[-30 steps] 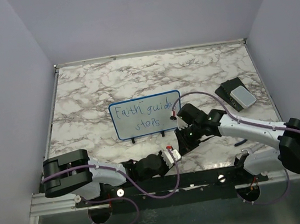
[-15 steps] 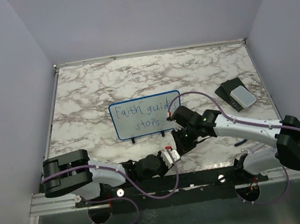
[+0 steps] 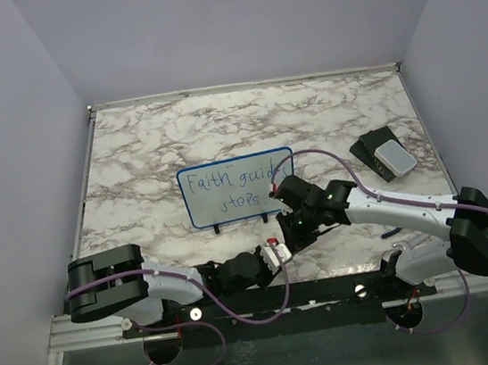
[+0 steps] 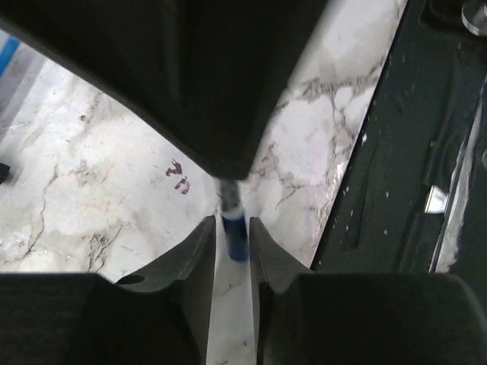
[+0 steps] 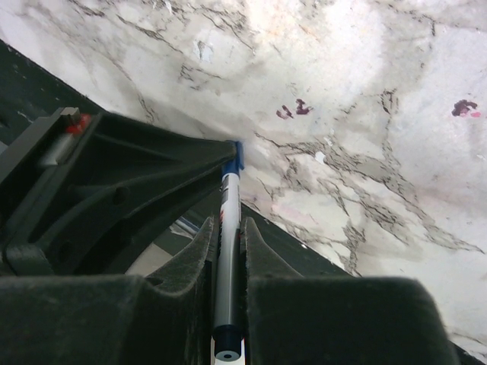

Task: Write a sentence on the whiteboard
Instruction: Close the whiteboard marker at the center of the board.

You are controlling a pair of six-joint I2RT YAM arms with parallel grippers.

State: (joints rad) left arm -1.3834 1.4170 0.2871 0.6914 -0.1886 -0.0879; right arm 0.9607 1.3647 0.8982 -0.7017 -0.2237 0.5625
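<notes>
Left tool (image 4: pixel 232 228) and right tool (image 5: pixel 227 228) clamped, tips meeting.

From above, the right arm's wrist (image 3: pixel 297 192) covers the last letters of the sentence (image 3: pixel 226 185) (top line only). In the left wrist view the marker (image 4: pixel 234 232) is blurred, its upper part hidden.

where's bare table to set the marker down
Free: marble table between the whiteboard and far edge, and left of the whiteboard. Crowded: in front of it, where the left gripper and right gripper meet on the marker; a dark block sits right.
</notes>
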